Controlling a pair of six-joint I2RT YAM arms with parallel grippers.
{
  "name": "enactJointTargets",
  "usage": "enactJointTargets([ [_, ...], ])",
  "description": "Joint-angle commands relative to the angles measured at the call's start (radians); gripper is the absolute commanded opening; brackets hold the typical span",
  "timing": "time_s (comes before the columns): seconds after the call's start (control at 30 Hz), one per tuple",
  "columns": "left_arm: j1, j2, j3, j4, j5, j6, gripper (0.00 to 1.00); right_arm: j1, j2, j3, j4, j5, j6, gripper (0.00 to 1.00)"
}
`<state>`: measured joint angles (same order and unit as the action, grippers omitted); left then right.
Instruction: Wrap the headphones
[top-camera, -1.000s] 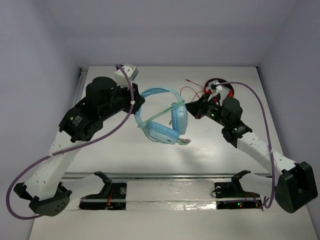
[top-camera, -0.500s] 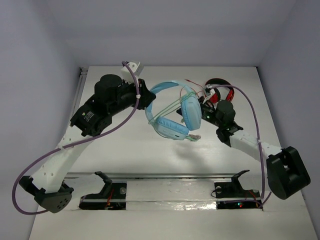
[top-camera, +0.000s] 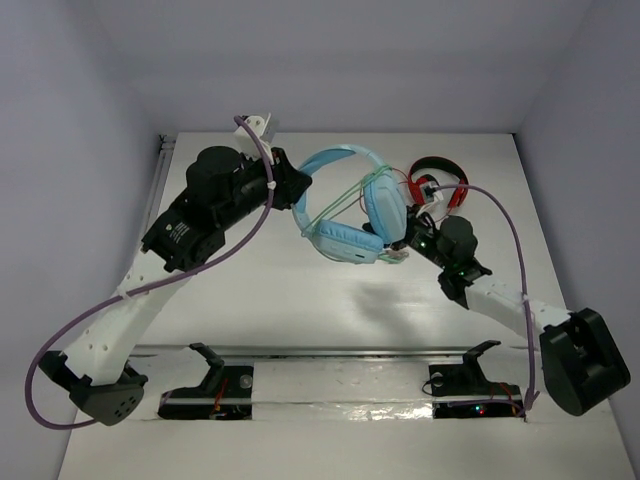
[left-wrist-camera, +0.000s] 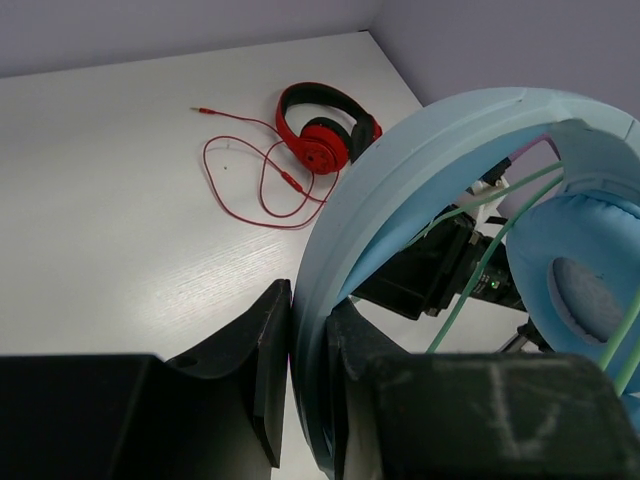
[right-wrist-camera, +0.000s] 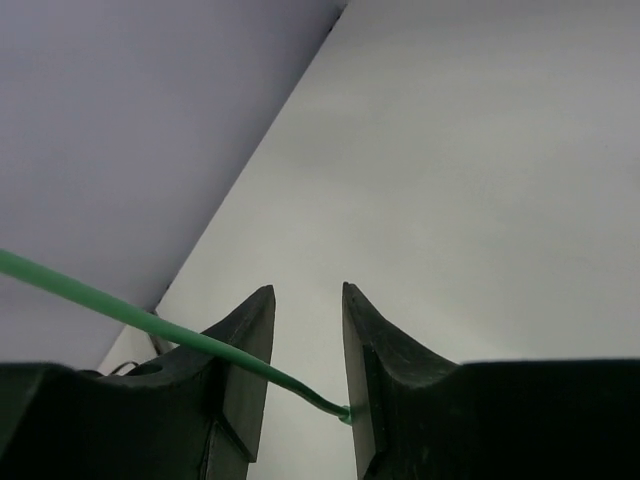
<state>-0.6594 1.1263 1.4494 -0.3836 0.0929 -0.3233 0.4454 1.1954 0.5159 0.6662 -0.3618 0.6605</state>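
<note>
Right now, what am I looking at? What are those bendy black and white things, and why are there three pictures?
Those are two robot arms bolted to a white table. One picture looks down from above. The other two come from little cameras on the arms' wrists, so you see each arm's own fingers up close. The left gripper is pinching the band of the blue headphones and seems to hold them up off the table. The right gripper is open, and the headphones' thin green cable runs across its fingers. A second pair, the red headphones, lies on the table farther back, and nothing is touching it.
</note>
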Motion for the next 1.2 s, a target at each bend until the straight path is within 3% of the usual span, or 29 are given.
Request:
enactJointTargets([
  [0.0,-0.002,-0.008,0.014,0.170,0.016,-0.082,0.00,-0.004,-0.066,-0.011,-0.004,0.109,0.034,0.39],
  [0.1,-0.002,-0.010,-0.010,0.195,-0.010,-0.100,0.00,-0.004,-0.092,-0.016,-0.017,0.132,0.059,0.08],
  [0.23,0.011,-0.014,-0.108,0.335,-0.070,-0.206,0.00,0.036,-0.047,-0.007,0.009,0.132,0.122,0.01],
  [0.43,0.011,-0.046,-0.367,0.717,-0.350,-0.518,0.00,0.179,0.062,0.033,0.075,0.181,0.211,0.00],
  [0.6,0.011,-0.004,-0.458,0.900,-0.502,-0.629,0.00,0.223,0.072,0.024,0.174,0.175,0.401,0.00],
  [0.87,0.011,0.039,-0.553,1.072,-0.749,-0.585,0.00,0.285,0.206,-0.036,0.623,0.077,0.790,0.00],
  [1.17,-0.017,0.046,-0.734,1.184,-0.806,-0.524,0.00,0.424,0.443,0.027,0.941,0.107,1.013,0.00],
])
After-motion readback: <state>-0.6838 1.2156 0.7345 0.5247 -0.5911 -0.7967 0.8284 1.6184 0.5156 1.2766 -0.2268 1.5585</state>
